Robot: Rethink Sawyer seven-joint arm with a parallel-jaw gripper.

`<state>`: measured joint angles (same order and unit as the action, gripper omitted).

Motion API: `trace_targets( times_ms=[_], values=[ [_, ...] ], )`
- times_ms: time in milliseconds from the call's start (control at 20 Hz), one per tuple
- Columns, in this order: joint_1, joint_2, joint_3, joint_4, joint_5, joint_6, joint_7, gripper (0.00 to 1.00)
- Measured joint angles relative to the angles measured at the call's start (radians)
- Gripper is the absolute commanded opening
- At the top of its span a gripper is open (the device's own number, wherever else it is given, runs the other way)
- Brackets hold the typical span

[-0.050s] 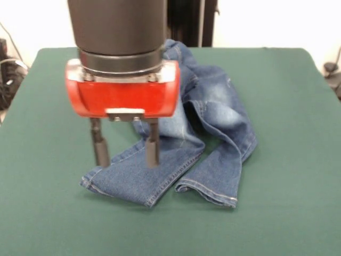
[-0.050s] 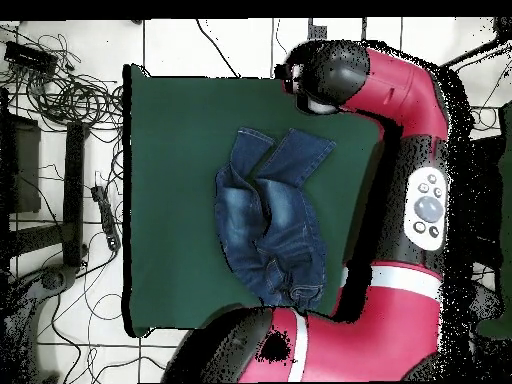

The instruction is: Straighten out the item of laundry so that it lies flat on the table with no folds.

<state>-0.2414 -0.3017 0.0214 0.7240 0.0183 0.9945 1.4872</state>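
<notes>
The item of laundry [image 1: 213, 122], a small pair of blue jeans, lies crumpled on the green table [image 1: 48, 213], with both leg hems towards the front edge. The right-hand leg is twisted and creased, and the waist is partly hidden behind the arm. My gripper [image 1: 127, 162] hangs open high above the table's front edge, short of the left-hand leg's hem. In the front view one fingertip [image 1: 101, 160] appears at the leg's outer edge and the other in front of the denim; they do not touch it. In the overhead view the jeans [image 2: 270, 220] lie mid-table [image 2: 170, 150], and the arm's wrist [image 2: 322, 78] hides the gripper.
The red arm [image 2: 425, 200] curves along one side of the table and round its base end. Cables [image 2: 60, 95] and dark gear lie on the floor beyond the opposite table edge. Wide green cloth lies in front of the jeans and to either side.
</notes>
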Motion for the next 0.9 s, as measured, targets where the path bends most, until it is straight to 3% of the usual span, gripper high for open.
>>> trace_targets(
  times_ms=[300, 900],
  values=[
    [0.017, 0.021, -0.001, -0.019, -0.033, 0.067, 0.000, 1.00],
    [-0.001, 0.093, -0.001, -0.036, -0.087, 0.053, 0.000, 1.00]
  ],
)
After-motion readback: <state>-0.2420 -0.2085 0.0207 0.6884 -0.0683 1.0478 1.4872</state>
